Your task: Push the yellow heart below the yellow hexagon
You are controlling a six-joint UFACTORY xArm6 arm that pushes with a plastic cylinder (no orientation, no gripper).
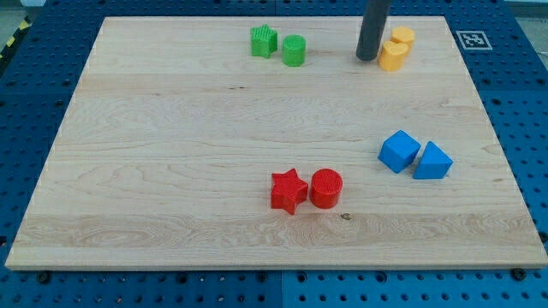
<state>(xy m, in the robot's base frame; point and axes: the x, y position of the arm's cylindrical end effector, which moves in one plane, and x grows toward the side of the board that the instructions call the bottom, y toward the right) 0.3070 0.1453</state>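
Two yellow blocks sit touching at the view's top right. The upper one [402,36] is the hexagon and the lower one [393,56] is the heart. My tip [367,57] rests on the board just left of the lower yellow block, a small gap apart. The dark rod rises out of the view's top.
A green star [264,41] and a green cylinder [294,50] stand at the top middle. A blue cube [399,151] and a blue triangular block [432,161] lie at the right. A red star [288,191] and a red cylinder [326,188] sit at the bottom middle. The wooden board [171,128] lies on a blue pegboard.
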